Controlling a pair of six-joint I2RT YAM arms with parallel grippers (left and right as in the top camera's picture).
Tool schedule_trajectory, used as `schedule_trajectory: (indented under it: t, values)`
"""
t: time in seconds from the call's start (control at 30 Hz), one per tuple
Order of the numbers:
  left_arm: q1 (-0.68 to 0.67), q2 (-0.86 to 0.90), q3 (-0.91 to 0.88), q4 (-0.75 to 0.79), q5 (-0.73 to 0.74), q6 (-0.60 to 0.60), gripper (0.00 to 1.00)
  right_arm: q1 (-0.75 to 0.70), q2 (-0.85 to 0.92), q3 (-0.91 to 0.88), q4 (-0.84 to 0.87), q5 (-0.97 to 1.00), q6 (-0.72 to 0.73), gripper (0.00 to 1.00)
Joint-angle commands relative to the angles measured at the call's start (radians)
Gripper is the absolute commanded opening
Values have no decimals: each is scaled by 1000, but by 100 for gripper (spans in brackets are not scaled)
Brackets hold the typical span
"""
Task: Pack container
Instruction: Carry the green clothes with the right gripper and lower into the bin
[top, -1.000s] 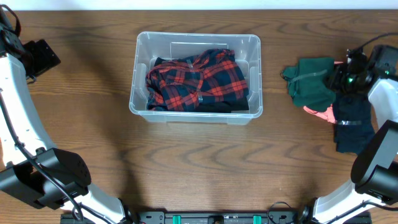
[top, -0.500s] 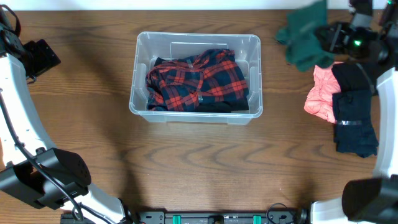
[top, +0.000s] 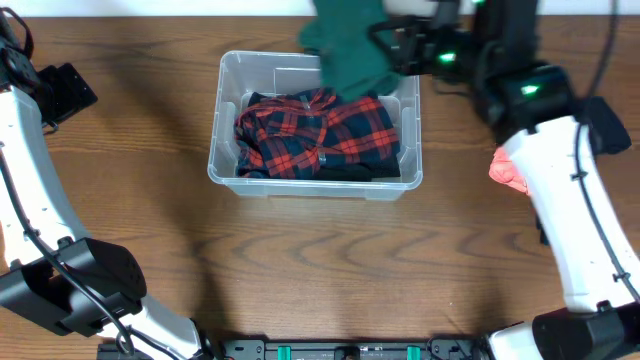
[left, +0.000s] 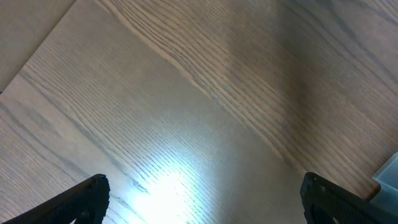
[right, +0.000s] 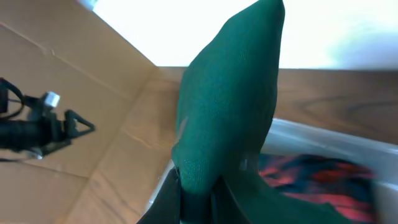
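The container (top: 225, 165) is a clear plastic bin in the upper middle of the table, holding a red and black plaid shirt (top: 315, 135). My right gripper (top: 385, 45) is shut on a dark green garment (top: 345, 50) and holds it in the air above the bin's far right corner. In the right wrist view the green garment (right: 230, 118) hangs from the jaws (right: 202, 196), with the bin rim (right: 323, 134) and plaid shirt (right: 311, 174) below. My left gripper (left: 202, 199) is open and empty over bare wood at the far left.
A pink garment (top: 510, 170) lies on the table right of the bin, partly hidden by my right arm. The left arm's base (top: 70, 290) stands at the front left.
My right gripper has lifted the green garment off the pile at the right and carried it left, from the table's right side to above the bin. The left arm has not moved.
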Motion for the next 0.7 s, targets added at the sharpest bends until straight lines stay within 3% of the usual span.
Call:
schedule_trajectory:
  t: [0.0, 0.27, 0.5, 0.67]
  values:
    - [3, -7, 14, -3, -4, -13, 98, 95, 30, 18, 28, 200, 176, 1]
    - [3, -7, 14, -3, -4, -13, 98, 250, 146, 17, 147, 426, 455, 1]
    - [3, -7, 14, -3, -4, -13, 98, 325, 288, 17, 349, 430, 551, 1]
    - [3, -7, 14, -3, -4, -13, 98, 341, 357, 17, 364, 430, 607, 1]
